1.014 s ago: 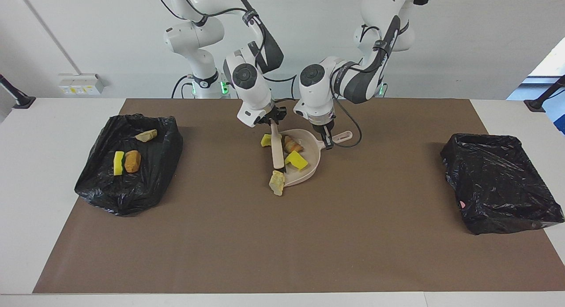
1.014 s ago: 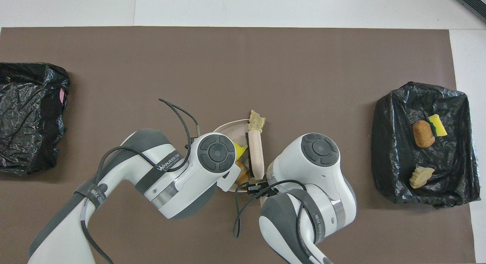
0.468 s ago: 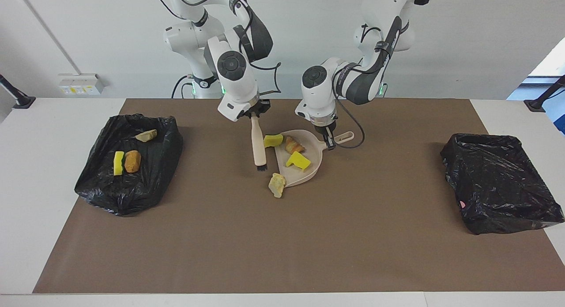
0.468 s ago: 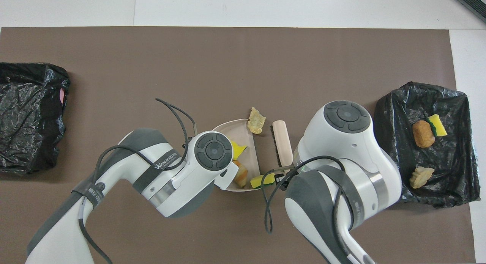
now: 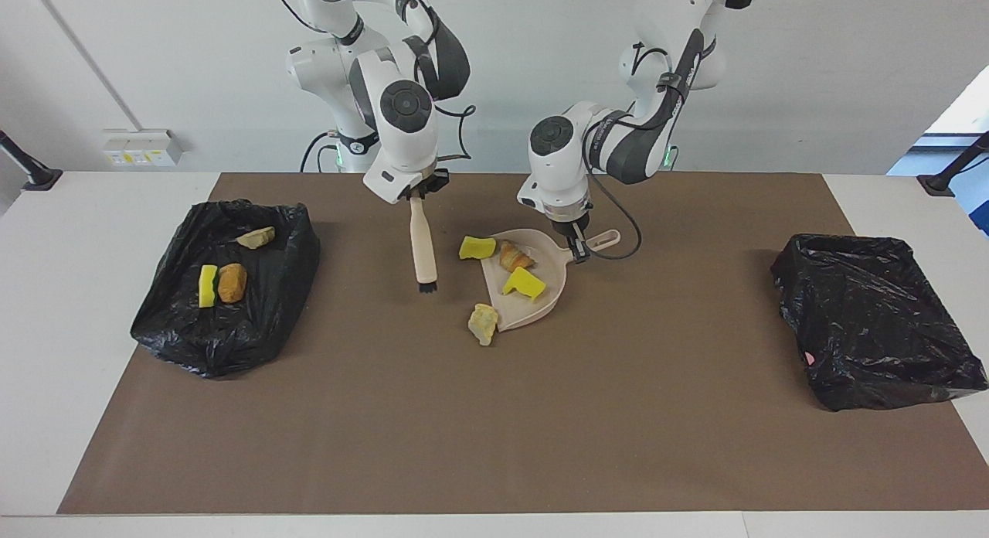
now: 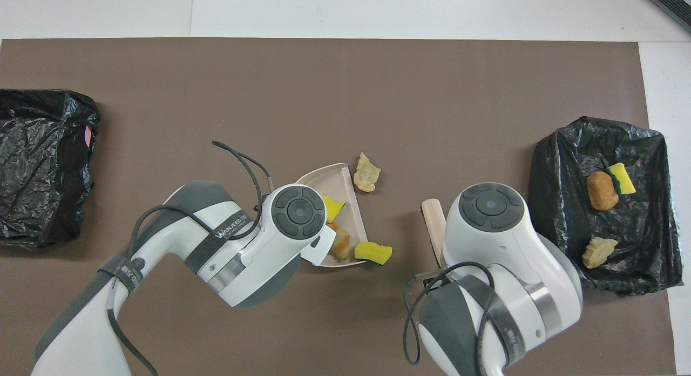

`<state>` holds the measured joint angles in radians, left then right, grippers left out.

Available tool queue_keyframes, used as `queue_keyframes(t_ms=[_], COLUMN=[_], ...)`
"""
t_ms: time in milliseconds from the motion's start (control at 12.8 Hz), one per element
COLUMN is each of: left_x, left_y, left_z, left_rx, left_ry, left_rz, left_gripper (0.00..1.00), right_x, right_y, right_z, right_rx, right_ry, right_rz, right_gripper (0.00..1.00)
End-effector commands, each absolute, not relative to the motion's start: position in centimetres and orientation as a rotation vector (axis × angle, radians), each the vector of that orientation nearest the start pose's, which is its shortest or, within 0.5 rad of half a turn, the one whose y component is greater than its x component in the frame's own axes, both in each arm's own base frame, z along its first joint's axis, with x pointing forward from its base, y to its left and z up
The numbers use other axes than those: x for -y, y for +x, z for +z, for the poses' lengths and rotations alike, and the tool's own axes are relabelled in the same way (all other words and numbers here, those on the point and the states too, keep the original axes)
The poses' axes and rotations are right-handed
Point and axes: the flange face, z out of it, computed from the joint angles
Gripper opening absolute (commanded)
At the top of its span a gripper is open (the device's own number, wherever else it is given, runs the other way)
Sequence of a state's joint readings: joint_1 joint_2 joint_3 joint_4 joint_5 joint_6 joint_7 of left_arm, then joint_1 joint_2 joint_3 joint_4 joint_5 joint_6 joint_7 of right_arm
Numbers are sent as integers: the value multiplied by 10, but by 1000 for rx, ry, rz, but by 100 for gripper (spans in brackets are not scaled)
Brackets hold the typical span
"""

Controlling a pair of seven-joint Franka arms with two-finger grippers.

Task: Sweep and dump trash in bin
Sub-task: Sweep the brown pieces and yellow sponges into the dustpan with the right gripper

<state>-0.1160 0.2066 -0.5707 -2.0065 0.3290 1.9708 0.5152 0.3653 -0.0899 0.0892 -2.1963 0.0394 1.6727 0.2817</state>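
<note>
Here the right gripper [image 5: 418, 192] is holding a beige brush [image 5: 423, 246] by the top of its handle, jaws clamped on it, and the brush is hanging bristles down over the brown mat [image 5: 494, 414], between the dustpan [image 5: 541, 302] and the bin at the right arm's end. The left gripper [image 5: 576, 244] is gripping the dustpan's handle, jaws closed on it, with the pan resting near the middle of the counter [image 5: 69, 213]. Two pieces of trash are lying in the pan: a yellow sponge chunk [image 5: 524, 284] and an orange-brown bread lump [image 5: 511, 256]. Another yellow-green sponge chunk [image 5: 477, 247] is sitting on the mat just beside the pan's open edge, nearer to the robots, and a pale tan lump [image 5: 483, 323] is sitting on the mat touching the pan's lip, farther from the robots. A bin lined with a black bag [image 5: 228, 287] at the right arm's end is holding three more pieces: a sponge chunk [image 5: 207, 285], an orange lump [image 5: 232, 282] touching it, and a pale lump [image 5: 256, 237]. A second black-bagged bin [image 5: 877, 321] is standing at the left arm's end.
</note>
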Motion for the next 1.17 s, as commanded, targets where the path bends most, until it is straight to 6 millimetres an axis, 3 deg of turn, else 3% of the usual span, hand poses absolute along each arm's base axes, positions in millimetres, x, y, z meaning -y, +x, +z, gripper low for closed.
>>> queue_keyframes(t_ms=[0, 234, 546, 780, 1092], left_x=[323, 321, 321, 321, 321], left_y=[449, 448, 447, 447, 448], left_z=[357, 357, 357, 356, 357], left_rx=[-1797, -1792, -1793, -1793, -1791], left_ry=[-2290, -2287, -2286, -2285, -2289], left_rz=[280, 300, 304, 304, 298], left_gripper=[0, 0, 0, 0, 0], right_x=[-221, -252, -300, -326, -306], right_y=[395, 398, 390, 405, 441], right_z=[380, 369, 378, 395, 407], right_rx=[228, 148, 62, 8, 198], right_ry=[-3162, -3020, -2853, -2848, -3077], right_rz=[622, 564, 498, 480, 253], right_gripper=[0, 0, 0, 0, 0])
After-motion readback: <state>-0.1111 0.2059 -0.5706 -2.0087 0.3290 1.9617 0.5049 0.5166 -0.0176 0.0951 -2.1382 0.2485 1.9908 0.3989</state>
